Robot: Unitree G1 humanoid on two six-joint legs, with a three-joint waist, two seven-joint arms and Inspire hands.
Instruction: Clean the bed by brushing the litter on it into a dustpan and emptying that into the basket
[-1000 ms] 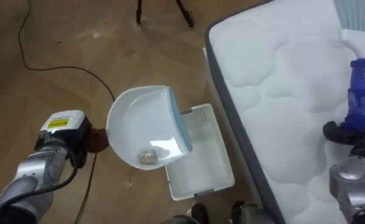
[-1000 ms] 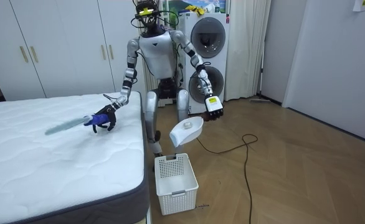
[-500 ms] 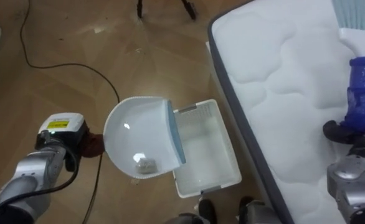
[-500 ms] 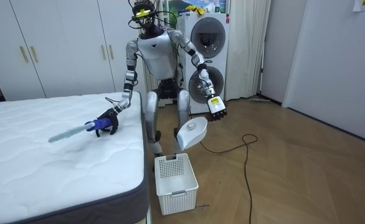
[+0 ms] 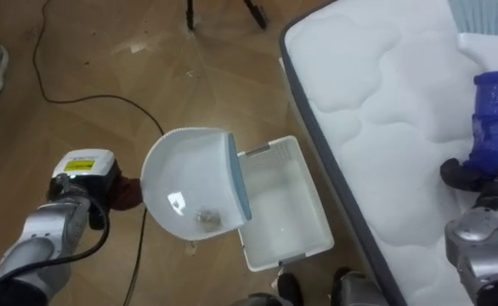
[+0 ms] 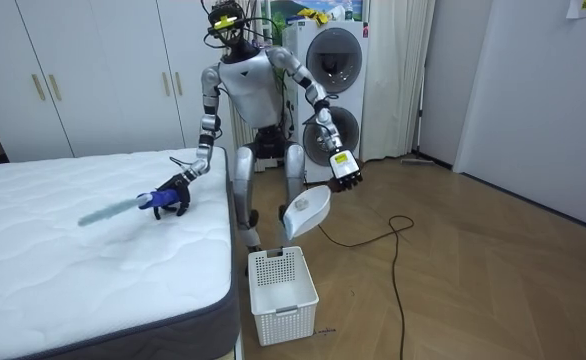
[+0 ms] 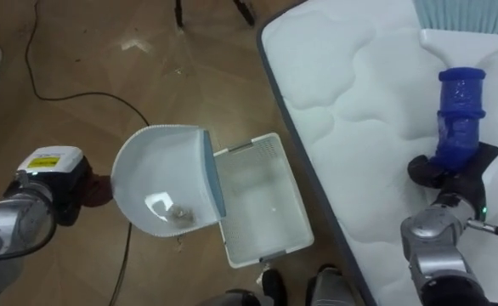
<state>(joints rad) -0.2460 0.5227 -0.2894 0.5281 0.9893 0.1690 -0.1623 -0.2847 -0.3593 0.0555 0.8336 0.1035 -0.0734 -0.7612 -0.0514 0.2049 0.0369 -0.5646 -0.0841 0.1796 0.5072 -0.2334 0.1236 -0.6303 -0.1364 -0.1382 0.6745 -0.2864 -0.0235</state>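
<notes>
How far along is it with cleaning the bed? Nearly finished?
Done, it seems: a scrap of debris lies in the white dustpan, and the mattress looks clean where it shows. In hand: the left hand tips the dustpan over the basket on the floor; the right hand holds the blue brush over the mattress. Left: the scrap has not yet dropped into the basket.

Dustpan (image 5: 189, 183) is recorded as white, its lip (image 5: 239, 174) pale blue. A greyish scrap (image 5: 206, 218) is noted inside. Basket (image 5: 270, 153): white, walls pierced in a fine lattice. Mattress (image 5: 376, 102): white, quilted in cloud shapes, edged by a grey band. Brush (image 5: 494, 119): handle deep blue, bristles (image 7: 457, 13) pale blue. Floor (image 5: 104, 51): brown wood, laid in parquet blocks. Cable (image 5: 79, 98): black.
</notes>
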